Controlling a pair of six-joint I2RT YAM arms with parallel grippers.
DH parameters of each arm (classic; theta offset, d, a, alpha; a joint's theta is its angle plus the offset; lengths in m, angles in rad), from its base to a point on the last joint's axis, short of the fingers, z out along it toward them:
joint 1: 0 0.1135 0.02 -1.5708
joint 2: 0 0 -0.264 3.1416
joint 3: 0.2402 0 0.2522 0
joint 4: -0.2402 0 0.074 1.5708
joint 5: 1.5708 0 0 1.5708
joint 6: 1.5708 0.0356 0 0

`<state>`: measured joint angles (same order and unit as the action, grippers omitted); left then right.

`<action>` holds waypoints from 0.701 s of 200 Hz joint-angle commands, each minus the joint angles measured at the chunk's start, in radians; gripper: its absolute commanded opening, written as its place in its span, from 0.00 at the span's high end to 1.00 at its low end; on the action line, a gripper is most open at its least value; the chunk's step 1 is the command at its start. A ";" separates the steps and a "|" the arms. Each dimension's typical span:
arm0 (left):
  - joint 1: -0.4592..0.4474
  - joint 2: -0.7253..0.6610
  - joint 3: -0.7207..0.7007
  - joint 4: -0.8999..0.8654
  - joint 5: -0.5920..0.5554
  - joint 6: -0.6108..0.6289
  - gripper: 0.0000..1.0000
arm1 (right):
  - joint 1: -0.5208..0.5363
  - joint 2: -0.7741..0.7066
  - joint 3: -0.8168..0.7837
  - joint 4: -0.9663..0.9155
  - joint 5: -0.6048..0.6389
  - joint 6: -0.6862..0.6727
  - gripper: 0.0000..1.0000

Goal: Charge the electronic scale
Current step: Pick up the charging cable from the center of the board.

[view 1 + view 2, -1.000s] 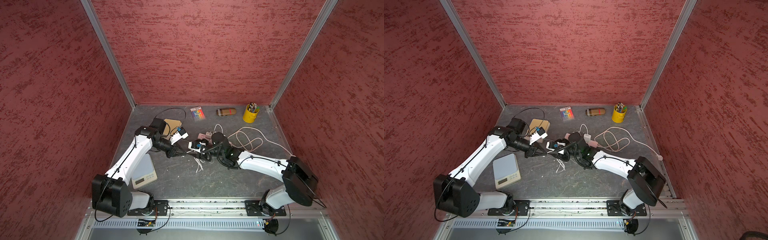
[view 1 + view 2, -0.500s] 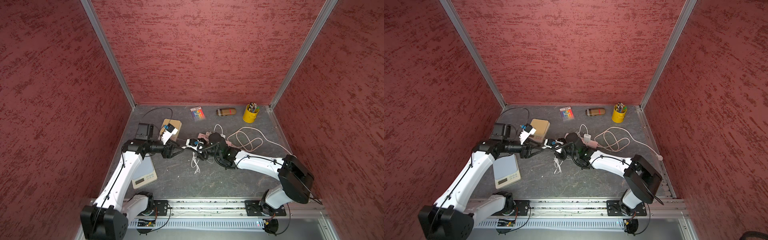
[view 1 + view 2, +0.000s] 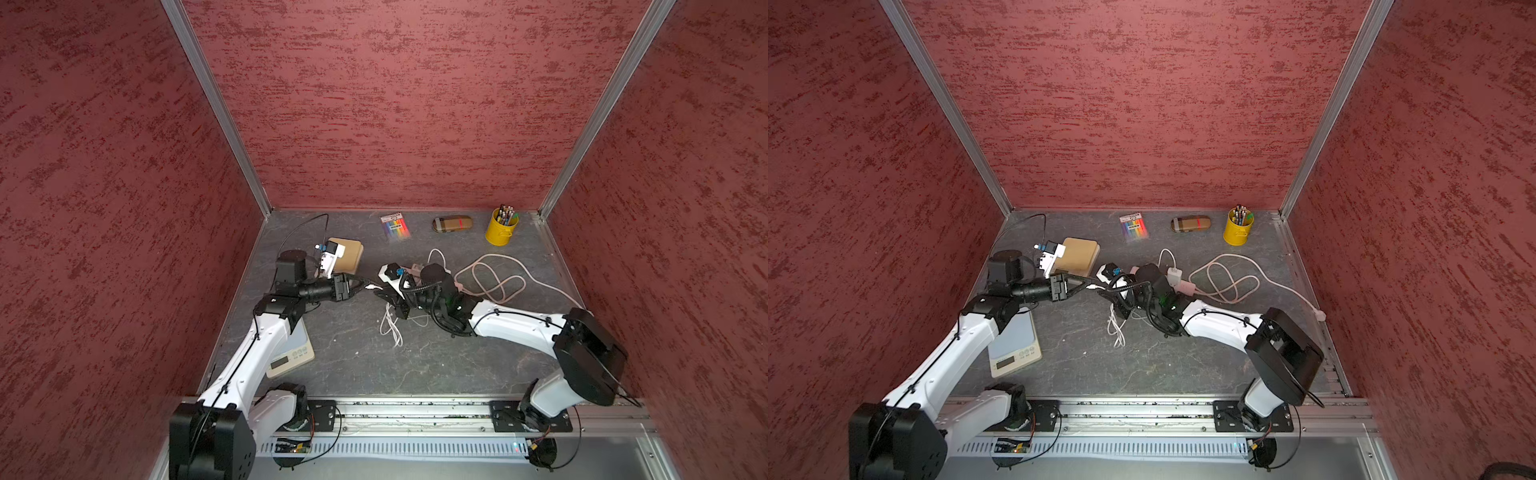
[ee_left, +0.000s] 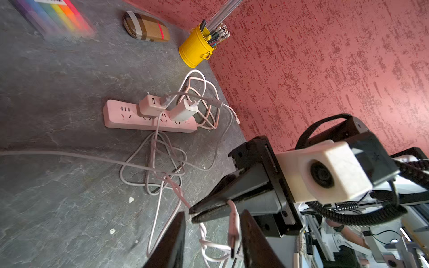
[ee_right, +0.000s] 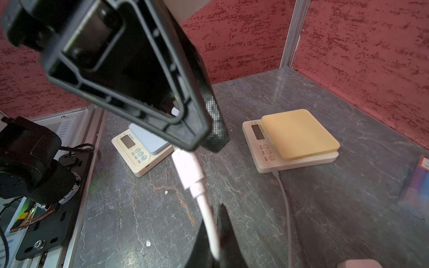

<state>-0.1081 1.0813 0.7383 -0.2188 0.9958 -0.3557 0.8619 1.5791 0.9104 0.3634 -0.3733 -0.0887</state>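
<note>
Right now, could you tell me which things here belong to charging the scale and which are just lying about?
Job: white charging cable, blue-topped scale with its port free, pink power strip.
Lying about: marker pack, pencil case, yellow pencil cup, tan-topped scale, already cabled.

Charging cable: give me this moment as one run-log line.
right claw: shut on charging cable | left claw: open around plug | blue-topped scale: port empty
</note>
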 commanded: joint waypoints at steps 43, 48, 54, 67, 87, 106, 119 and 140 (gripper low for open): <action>-0.017 0.040 0.009 0.043 0.056 -0.073 0.90 | -0.003 0.030 0.040 -0.008 0.076 0.032 1.00; -0.015 0.041 0.010 0.041 0.055 -0.074 0.91 | -0.003 0.034 0.043 -0.010 0.080 0.033 1.00; -0.015 0.040 0.009 0.035 0.052 -0.074 0.90 | -0.003 0.037 0.046 -0.012 0.084 0.034 1.00; -0.013 0.039 0.009 0.029 0.050 -0.072 0.74 | -0.003 0.045 0.053 -0.012 0.093 0.041 1.00; -0.013 0.040 0.009 0.023 0.049 -0.069 0.67 | -0.003 0.053 0.057 -0.006 0.098 0.050 1.00; -0.013 0.049 0.013 0.022 0.065 -0.071 0.81 | -0.003 0.061 0.063 -0.004 0.089 0.053 1.00; -0.012 0.054 0.016 0.021 0.067 -0.071 0.91 | -0.003 0.064 0.066 -0.004 0.084 0.057 1.00; -0.006 0.054 0.018 0.019 0.063 -0.074 1.00 | -0.003 0.067 0.067 -0.011 0.083 0.054 1.00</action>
<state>-0.1177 1.1324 0.7391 -0.2043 1.0409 -0.4332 0.8619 1.6356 0.9421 0.3466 -0.3019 -0.0540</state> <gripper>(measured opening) 0.052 0.059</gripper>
